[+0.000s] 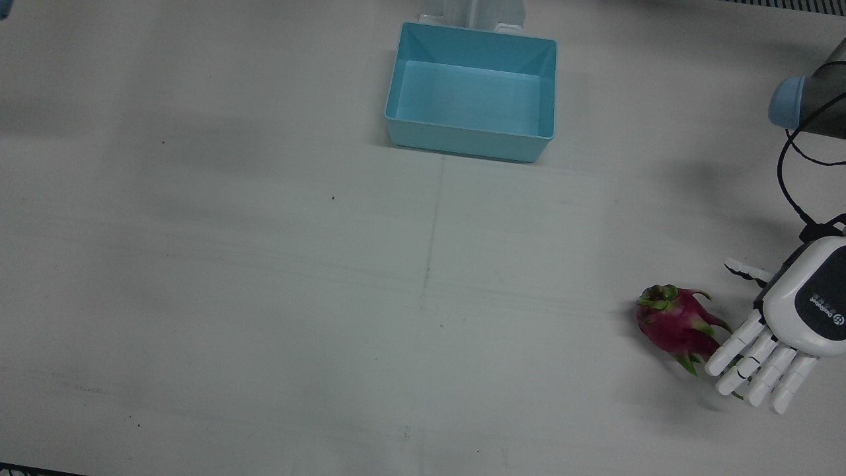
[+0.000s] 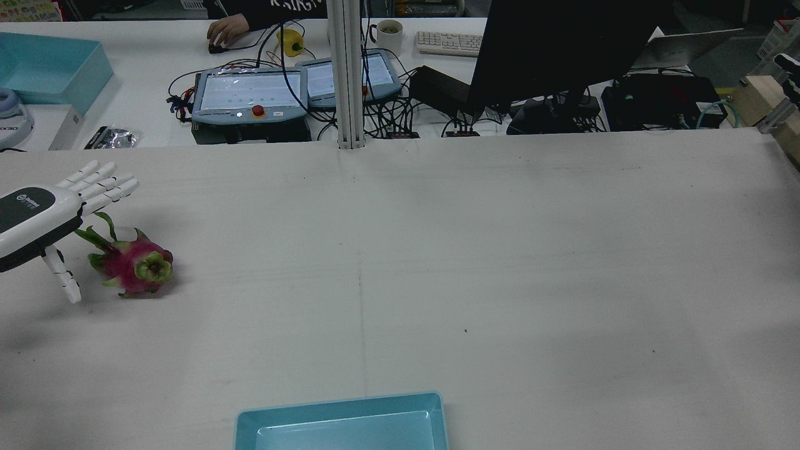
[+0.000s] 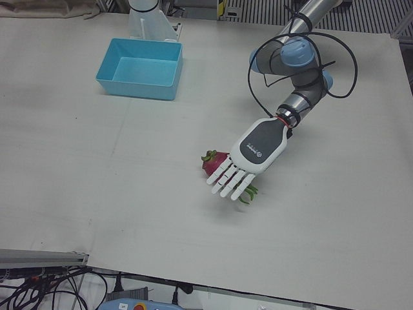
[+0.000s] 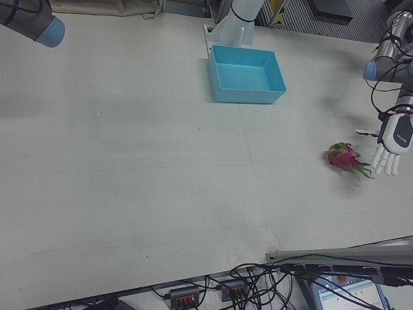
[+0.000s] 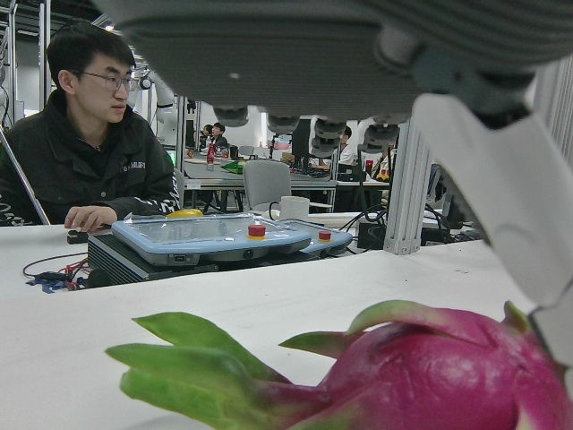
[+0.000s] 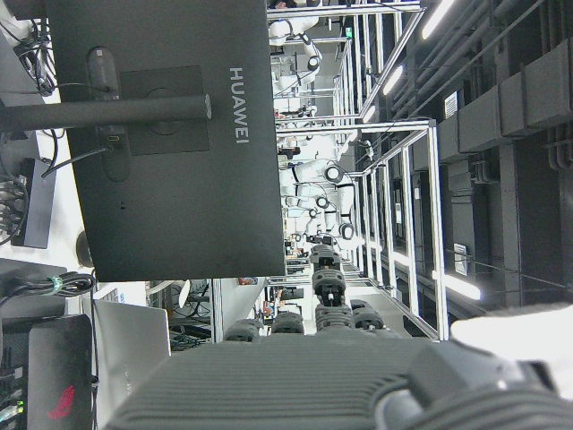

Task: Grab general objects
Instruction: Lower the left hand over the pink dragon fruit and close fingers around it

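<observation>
A pink dragon fruit (image 1: 677, 324) with green scales lies on its side on the white table, at the robot's far left. It also shows in the rear view (image 2: 134, 265) and the left-front view (image 3: 216, 163). My left hand (image 1: 786, 330) hovers palm down just over the fruit's leafy end, fingers straight and apart, thumb hanging down beside it, holding nothing. In the left hand view the fruit (image 5: 430, 376) lies close below the palm (image 5: 269, 45). My right hand (image 6: 313, 376) shows only in its own view, raised and facing a monitor, fingers extended, empty.
A light blue bin (image 1: 462, 142) stands empty at the table's middle on the robot's side, and also shows in the left-front view (image 3: 139, 87). The left arm's cable (image 1: 790, 178) loops above the hand. Operator desks with pendants (image 2: 250, 100) lie beyond the far edge.
</observation>
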`<state>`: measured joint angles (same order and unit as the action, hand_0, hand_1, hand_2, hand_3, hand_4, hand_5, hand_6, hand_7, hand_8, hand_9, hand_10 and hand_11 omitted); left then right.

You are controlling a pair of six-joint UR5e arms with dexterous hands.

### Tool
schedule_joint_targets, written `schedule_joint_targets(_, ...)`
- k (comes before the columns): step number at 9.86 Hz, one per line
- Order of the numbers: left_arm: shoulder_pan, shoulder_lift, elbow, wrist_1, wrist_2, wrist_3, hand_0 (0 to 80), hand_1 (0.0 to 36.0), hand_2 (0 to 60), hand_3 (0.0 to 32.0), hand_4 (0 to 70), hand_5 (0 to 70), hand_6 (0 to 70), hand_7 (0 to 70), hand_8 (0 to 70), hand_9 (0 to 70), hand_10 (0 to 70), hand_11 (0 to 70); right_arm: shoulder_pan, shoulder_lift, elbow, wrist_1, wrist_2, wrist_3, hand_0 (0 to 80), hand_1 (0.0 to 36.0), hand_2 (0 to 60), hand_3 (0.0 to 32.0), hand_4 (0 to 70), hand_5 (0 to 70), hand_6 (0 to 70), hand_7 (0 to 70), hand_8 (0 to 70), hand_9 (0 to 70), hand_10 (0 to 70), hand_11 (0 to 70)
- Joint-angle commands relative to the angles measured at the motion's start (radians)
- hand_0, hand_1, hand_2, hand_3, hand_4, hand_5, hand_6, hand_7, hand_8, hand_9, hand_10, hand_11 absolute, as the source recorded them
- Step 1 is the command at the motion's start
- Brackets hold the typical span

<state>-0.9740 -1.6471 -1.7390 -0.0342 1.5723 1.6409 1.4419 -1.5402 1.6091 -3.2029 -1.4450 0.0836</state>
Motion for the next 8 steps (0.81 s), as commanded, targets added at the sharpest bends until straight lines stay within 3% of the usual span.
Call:
schedule_joint_targets(1,0.049,-0.005,-0.004,0.006,-0.067,0.013,50.9,17.8,8.0,6.2,0.0,0.5,0.0,12.9,1.0,1.1,0.0,0.0,0.000,0.000,0.000,0.000,0.000,-0.001,0.0,0.0,0.0,0.0,0.0,0.0,0.0,0.0,0.0,0.0,0.0,0.0)
schedule_joint_targets(2,0.092,-0.006,0.001,0.013,-0.098,0.022,51.2,19.0,10.3,5.6,0.0,0.1,0.0,12.4,1.5,1.0,0.0,0.0,0.000,-0.001,0.000,0.000,0.000,-0.001,0.0,0.0,0.0,0.0,0.0,0.0,0.0,0.0,0.0,0.0,0.0,0.0)
schedule_joint_targets(3,0.113,-0.025,0.001,0.035,-0.127,0.055,51.5,19.4,10.7,7.6,0.0,0.0,0.0,10.6,1.5,0.7,0.0,0.0,0.000,0.000,0.000,0.000,0.000,-0.001,0.0,0.0,0.0,0.0,0.0,0.0,0.0,0.0,0.0,0.0,0.0,0.0)
schedule_joint_targets(5,0.121,-0.080,0.012,0.098,-0.129,0.101,50.0,17.9,9.8,6.2,0.0,0.0,0.0,8.8,1.6,0.3,0.0,0.0,0.000,0.000,0.000,0.000,0.000,-0.001,0.0,0.0,0.0,0.0,0.0,0.0,0.0,0.0,0.0,0.0,0.0,0.0)
schedule_joint_targets(6,0.124,-0.082,0.013,0.100,-0.129,0.121,49.7,17.8,10.0,7.2,0.0,0.0,0.0,7.6,1.5,0.1,0.0,0.0,0.000,-0.001,0.000,0.000,0.000,-0.001,0.0,0.0,0.0,0.0,0.0,0.0,0.0,0.0,0.0,0.0,0.0,0.0)
schedule_joint_targets(8,0.130,-0.106,0.039,0.103,-0.129,0.149,49.6,17.4,9.8,4.4,0.0,0.0,0.0,7.8,1.7,0.1,0.0,0.0,0.000,0.000,0.000,0.000,0.000,-0.001,0.0,0.0,0.0,0.0,0.0,0.0,0.0,0.0,0.0,0.0,0.0,0.0)
